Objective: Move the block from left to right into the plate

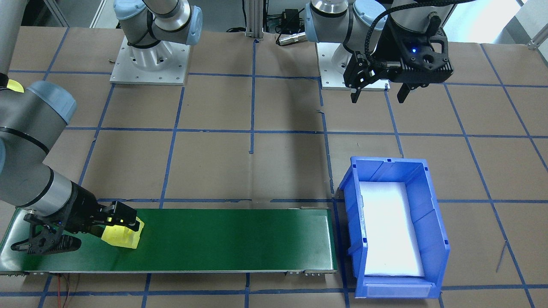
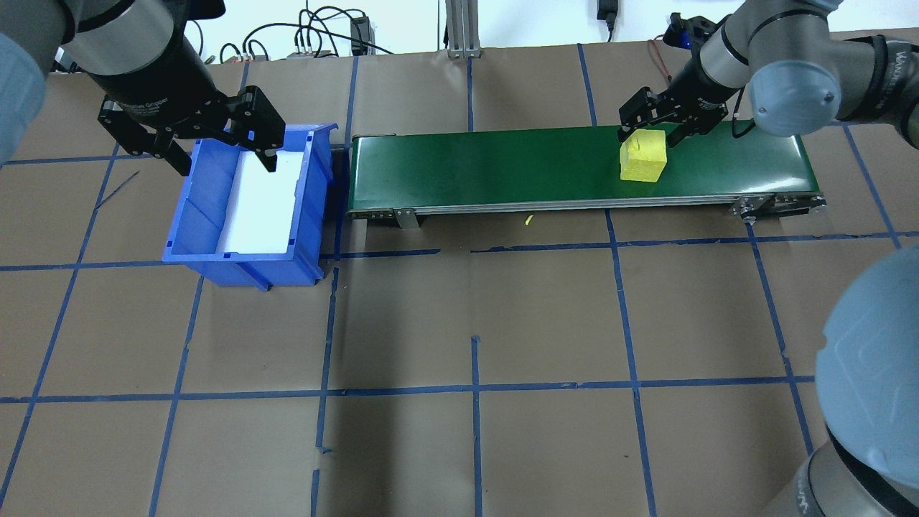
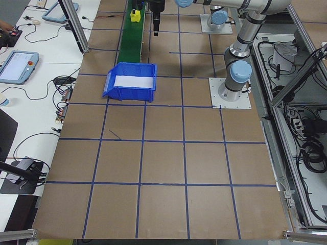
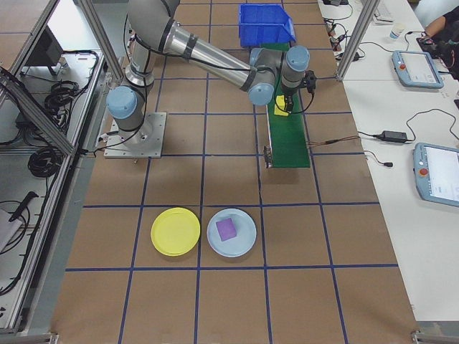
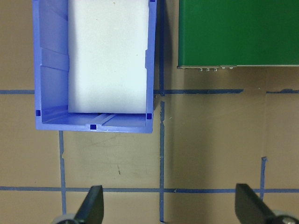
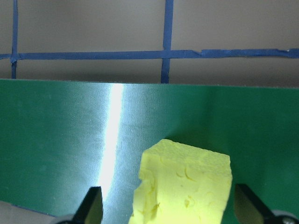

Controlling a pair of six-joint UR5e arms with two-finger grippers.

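**Yellow block sits between the right gripper's spread fingers**

At the lower left of the front-facing view, the yellow foam block [image 1: 123,235] rests on the green conveyor belt [image 1: 222,239]. The right gripper [image 1: 124,219] straddles it, jaws apart, not yet clamped. The left gripper [image 2: 215,147] hangs released over bare table beside the blue bin [image 2: 244,208], far from the block. The yellow plate [image 4: 176,231] lies well apart, beside a light blue plate [image 4: 232,232].

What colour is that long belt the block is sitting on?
Dark green belt, clearest in the overhead view.

blue bin [image 2: 248,208] blocking conveyor [image 2: 502,169] end, open table [image 2: 474,323] nearside
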